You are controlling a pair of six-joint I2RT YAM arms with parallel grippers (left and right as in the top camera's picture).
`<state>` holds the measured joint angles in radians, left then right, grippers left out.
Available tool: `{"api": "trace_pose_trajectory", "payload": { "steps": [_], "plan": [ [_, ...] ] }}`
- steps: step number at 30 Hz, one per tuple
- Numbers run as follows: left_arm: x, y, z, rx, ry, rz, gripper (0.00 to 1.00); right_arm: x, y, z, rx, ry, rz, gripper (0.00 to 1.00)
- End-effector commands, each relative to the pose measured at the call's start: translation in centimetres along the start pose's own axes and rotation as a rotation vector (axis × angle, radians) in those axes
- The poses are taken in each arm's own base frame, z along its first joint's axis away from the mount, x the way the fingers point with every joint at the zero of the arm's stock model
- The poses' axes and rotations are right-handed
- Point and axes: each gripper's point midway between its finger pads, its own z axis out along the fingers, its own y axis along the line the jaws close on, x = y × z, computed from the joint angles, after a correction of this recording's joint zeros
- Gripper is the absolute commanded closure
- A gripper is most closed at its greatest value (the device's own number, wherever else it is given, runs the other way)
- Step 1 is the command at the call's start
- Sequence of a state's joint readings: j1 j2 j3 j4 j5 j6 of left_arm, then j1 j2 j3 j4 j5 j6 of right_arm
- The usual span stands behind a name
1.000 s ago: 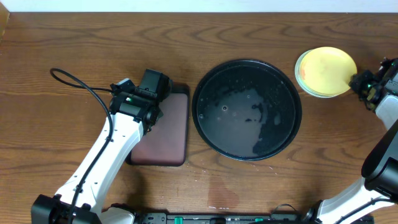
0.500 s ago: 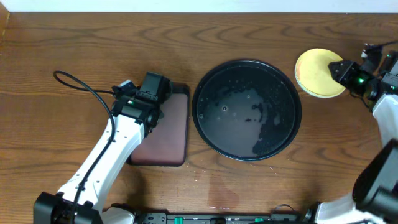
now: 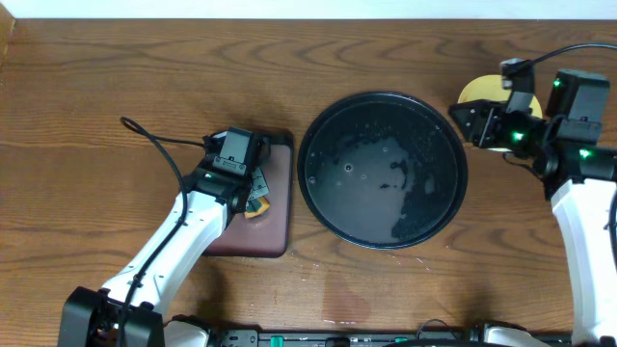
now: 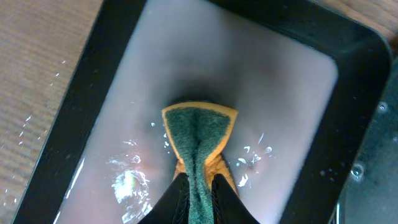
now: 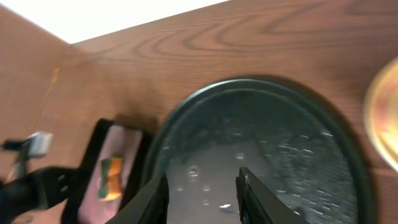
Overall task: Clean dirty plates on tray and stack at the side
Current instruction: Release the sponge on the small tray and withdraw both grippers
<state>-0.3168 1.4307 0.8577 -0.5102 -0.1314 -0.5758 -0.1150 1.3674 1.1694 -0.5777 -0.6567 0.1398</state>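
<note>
The round black tray [image 3: 318,125] sits mid-table, wet, with no plate on it. A pale yellow plate [image 3: 478,91] lies to its right, mostly hidden under my right arm; it shows blurred at the right edge of the right wrist view [image 5: 384,118]. My right gripper [image 3: 466,123] hovers at the tray's right rim, open and empty [image 5: 202,180]. My left gripper [image 3: 253,193] is over the brown rectangular tray, shut on a green and yellow sponge [image 4: 199,134] that is folded between its jaws [image 4: 199,183].
The brown rectangular tray [image 3: 275,236] lies just left of the black tray, its pale wet floor [image 4: 267,87] under the sponge. A black cable [image 3: 159,145] loops off my left arm. Bare wooden table [image 3: 145,67] surrounds both trays.
My right gripper has swung left from the yellow plate to the black tray's right rim. My left arm has shifted right over the brown tray, and the sponge now shows beneath it.
</note>
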Motion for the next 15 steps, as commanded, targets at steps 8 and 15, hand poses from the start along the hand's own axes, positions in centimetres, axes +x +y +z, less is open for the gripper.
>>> {"api": "trace_pose_trajectory", "payload": {
  "steps": [8, 15],
  "plan": [
    [-0.8, -0.7, -0.6, 0.033, -0.018, 0.075, 0.66, 0.8, 8.5, -2.8, -0.141, -0.031, -0.178, 0.64],
    [-4.3, -1.4, -10.0, 0.173, -0.205, 0.035, 0.50, 2.6, 11.1, -7.5, -0.148, -0.068, -0.248, 0.61]
  ]
}}
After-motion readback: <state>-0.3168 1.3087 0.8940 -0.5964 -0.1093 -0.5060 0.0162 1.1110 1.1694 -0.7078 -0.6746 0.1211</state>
